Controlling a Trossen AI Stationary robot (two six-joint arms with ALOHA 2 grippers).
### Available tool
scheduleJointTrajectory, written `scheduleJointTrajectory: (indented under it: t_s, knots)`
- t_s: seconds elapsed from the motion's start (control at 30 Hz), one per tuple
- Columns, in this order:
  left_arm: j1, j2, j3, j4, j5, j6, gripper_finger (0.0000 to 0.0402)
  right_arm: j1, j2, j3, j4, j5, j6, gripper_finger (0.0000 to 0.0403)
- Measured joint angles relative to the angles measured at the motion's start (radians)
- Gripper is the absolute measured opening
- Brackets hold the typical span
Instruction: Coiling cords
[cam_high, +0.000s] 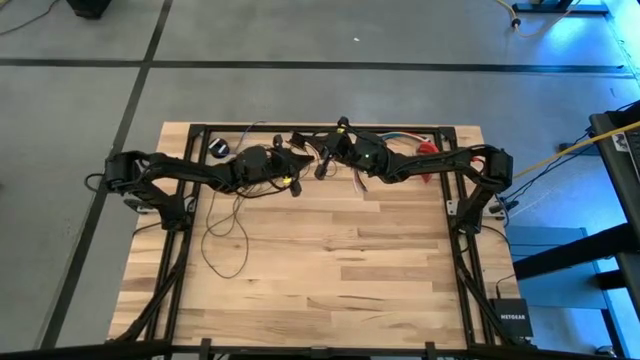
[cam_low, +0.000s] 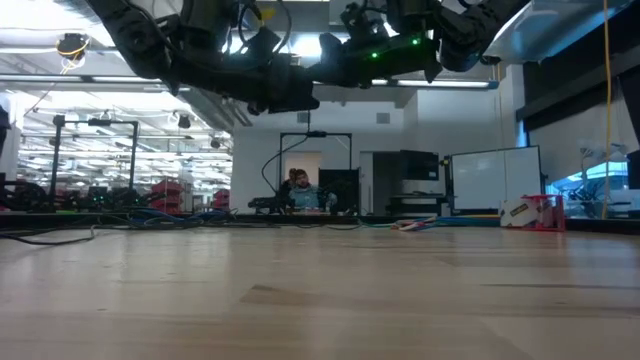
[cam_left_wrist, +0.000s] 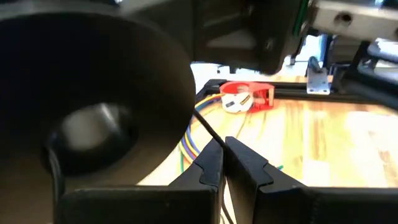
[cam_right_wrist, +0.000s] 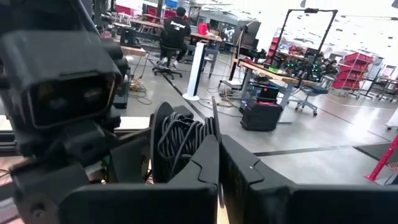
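High view showed the long thin dark wire cord (cam_high: 225, 235) trailing from the left gripper (cam_high: 293, 186), pinched shut on it; the right gripper (cam_high: 322, 168), just beside, clamped the black spool that the cord is wound on.

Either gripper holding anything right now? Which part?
Only the left gripper is shut on the thin dark brown-black cord. The left gripper pinches a straight stretch of it; the right gripper pinches the rim of the black spool holding the coiled bundle.
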Motion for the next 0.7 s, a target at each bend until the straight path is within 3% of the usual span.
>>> scheduleJointTrajectory:
  t_s: [0.7]
  knots:
    - [0.022,0.008,-0.001,-0.071,-0.044,0.063,0.0008,-0.001,-0.186,-0.001,-0.116,-0.019,-0.019,0.0003]
